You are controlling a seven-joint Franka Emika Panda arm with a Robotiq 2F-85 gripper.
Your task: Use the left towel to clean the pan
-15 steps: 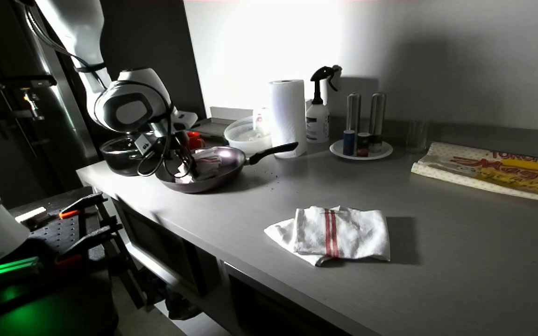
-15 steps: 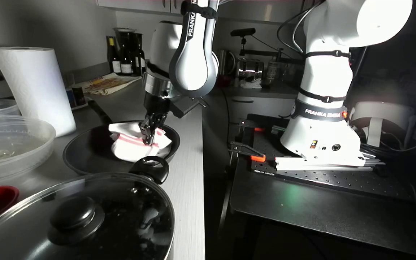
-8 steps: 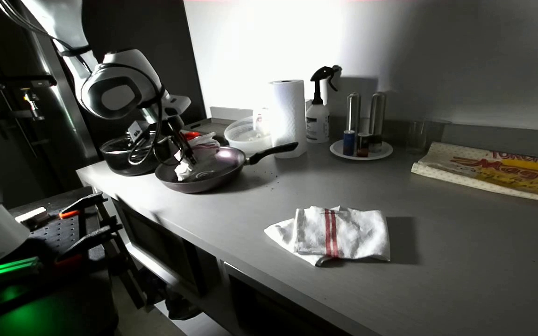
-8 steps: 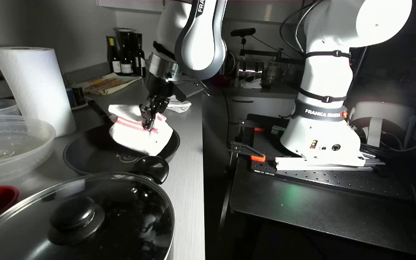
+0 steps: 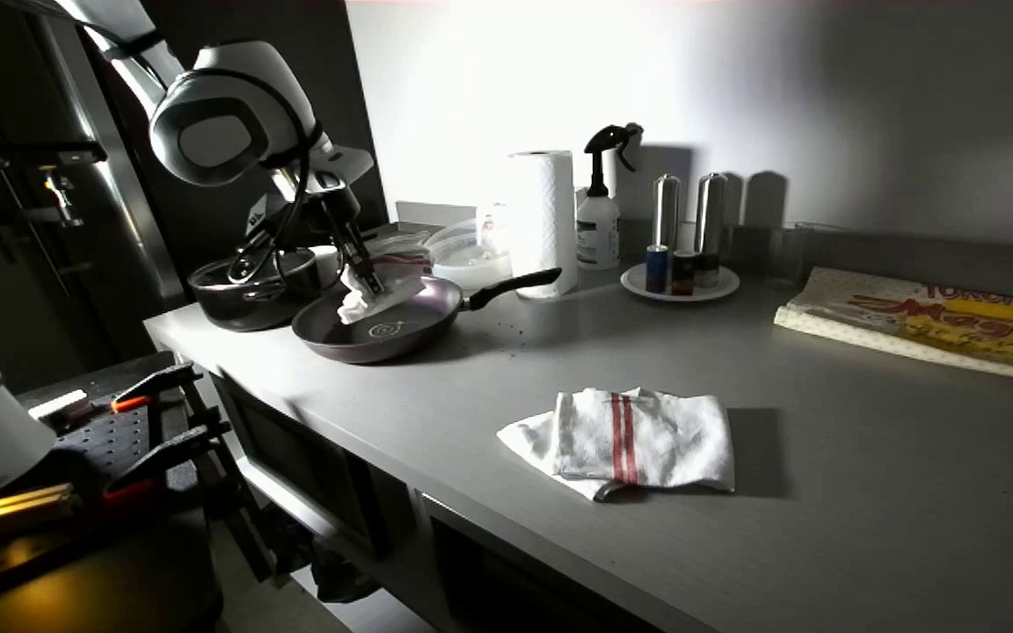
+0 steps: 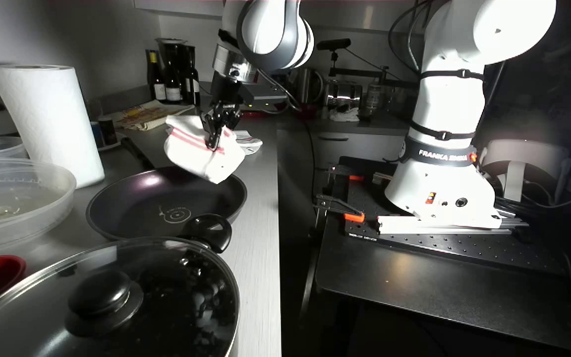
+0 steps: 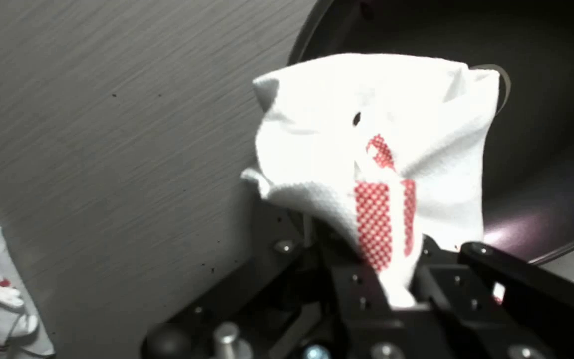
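In an exterior view, saw the black two-fingered gripper (image 5: 370, 283) slanting down over the round dark frying pan (image 5: 426, 318), gripping a red-striped white cloth towel (image 5: 355, 306) bunched above the pan's inside. Noted a folded white cloth towel (image 5: 647, 440) with paired red stripes lying on the smooth grey counter (image 5: 867, 492), well apart from the pan. In an exterior view, found the gripped towel hanging to both sides of the gripper, over the pan's far part; could not judge any contact between cloth and pan. Made out a black-knobbed glass lid (image 6: 112, 302) nearest the camera. In the wrist view, saw the towel squeezed between the black fingers (image 7: 359, 294), spreading partly over the pan and partly over the counter; caught part of the folded towel at the left edge.
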